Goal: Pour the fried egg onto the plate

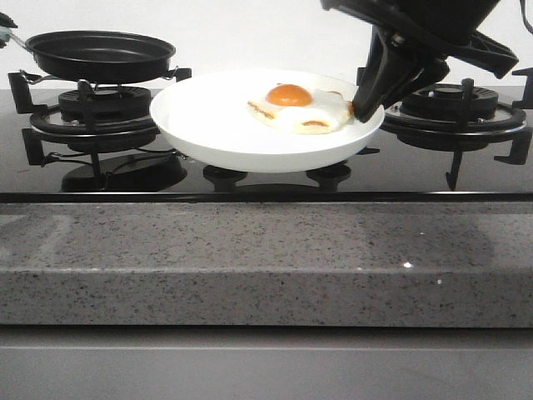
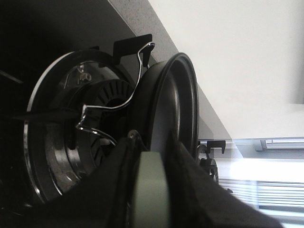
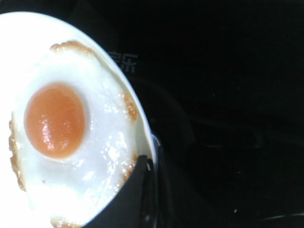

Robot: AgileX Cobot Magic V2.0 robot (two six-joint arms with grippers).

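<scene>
The white plate [image 1: 208, 117] sits over the middle of the hob, with the fried egg [image 1: 300, 107] lying on its right half, orange yolk up. My right gripper [image 1: 366, 104] comes down from the upper right and is shut on the plate's right rim. In the right wrist view the fried egg [image 3: 61, 123] fills the plate [image 3: 23, 33], and the right gripper [image 3: 147, 164] pinches the rim beside the egg's browned edge. The black frying pan [image 1: 100, 54] rests on the left burner. My left gripper [image 2: 152, 190] is shut on its pale green handle, with the frying pan [image 2: 173, 104] just beyond.
Black gas burners with pan supports stand at the left [image 1: 92, 125] and right [image 1: 454, 112] of the glass hob. Knobs [image 1: 225, 177] lie under the plate's front. A speckled grey stone counter edge [image 1: 266, 258] runs across the front.
</scene>
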